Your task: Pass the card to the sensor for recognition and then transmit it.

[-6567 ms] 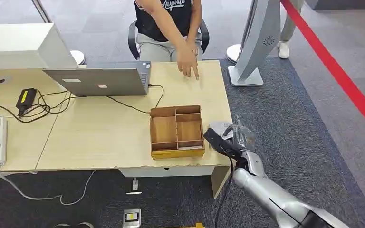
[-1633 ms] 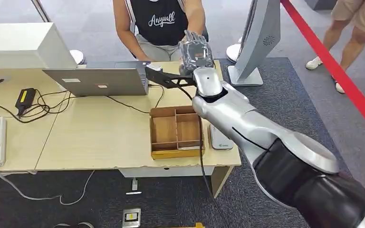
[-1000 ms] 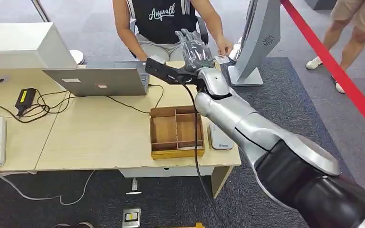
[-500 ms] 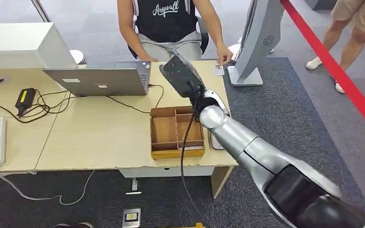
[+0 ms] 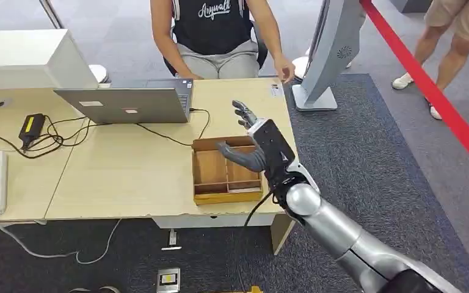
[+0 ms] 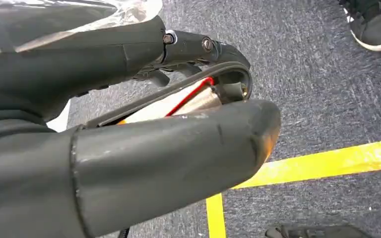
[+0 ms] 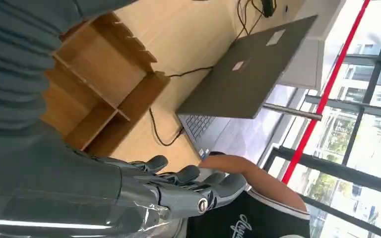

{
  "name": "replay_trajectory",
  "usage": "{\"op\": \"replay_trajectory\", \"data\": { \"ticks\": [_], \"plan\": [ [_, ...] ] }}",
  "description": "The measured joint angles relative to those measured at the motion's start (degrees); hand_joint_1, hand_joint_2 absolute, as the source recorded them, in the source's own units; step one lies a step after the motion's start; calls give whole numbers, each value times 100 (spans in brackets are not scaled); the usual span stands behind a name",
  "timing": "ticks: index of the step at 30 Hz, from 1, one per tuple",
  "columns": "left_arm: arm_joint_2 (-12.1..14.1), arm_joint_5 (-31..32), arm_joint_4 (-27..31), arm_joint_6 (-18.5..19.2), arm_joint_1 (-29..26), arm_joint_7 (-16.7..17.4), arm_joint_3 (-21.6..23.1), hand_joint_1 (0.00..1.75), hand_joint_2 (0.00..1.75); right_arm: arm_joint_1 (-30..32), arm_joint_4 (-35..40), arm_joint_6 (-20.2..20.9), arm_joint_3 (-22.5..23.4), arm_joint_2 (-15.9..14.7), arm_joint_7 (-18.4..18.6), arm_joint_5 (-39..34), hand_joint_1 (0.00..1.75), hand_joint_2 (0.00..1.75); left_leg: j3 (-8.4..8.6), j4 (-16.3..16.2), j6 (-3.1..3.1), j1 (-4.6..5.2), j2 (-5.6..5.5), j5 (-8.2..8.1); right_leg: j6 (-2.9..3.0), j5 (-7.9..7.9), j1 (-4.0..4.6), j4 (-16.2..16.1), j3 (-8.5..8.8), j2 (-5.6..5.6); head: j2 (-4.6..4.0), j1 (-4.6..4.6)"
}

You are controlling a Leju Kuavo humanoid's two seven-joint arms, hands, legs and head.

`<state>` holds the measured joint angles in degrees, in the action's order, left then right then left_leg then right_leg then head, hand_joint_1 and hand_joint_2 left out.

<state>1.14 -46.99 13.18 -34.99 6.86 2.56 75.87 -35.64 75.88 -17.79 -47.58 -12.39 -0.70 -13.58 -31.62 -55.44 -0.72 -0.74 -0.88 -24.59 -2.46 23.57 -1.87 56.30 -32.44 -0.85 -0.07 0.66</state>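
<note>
Fingers of the right hand (image 5: 253, 141) spread wide, empty, above the wooden tray (image 5: 210, 174); card (image 5: 276, 90) lies beyond it on the surface (image 5: 128, 171); left hand's (image 6: 129, 124) fingers curl, contents unclear.

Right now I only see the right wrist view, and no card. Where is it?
Observer: The card lies at the table's far right corner, near the person's hand.
Operator: Is my robot hand holding anything?
Observer: No. The head view shows the right robot hand open, fingers apart, above the box.
Operator: And the other one?
Observer: The left robot hand hangs over carpet with yellow tape.
</note>
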Motion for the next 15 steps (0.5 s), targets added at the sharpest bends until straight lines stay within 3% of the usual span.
{"op": "replay_trajectory", "data": {
  "ticks": [7, 15],
  "plan": [
    [0, -76, 0, -37, 0, -55, -11, 0, 0, 556, 685, 236, 88, -357, 339, 479, 0, 175, -2, 0, 0, 0, 1, 0, 0, 0, 0, -1, 0, 0, -2, 0],
    [0, -131, 0, -52, 4, -35, -68, 0, 0, 819, 1063, 446, 114, -529, 427, 663, 0, 175, -2, 1, 0, 0, 2, 0, 0, 0, 0, 0, 1, 0, 0, -2]
  ]
}}
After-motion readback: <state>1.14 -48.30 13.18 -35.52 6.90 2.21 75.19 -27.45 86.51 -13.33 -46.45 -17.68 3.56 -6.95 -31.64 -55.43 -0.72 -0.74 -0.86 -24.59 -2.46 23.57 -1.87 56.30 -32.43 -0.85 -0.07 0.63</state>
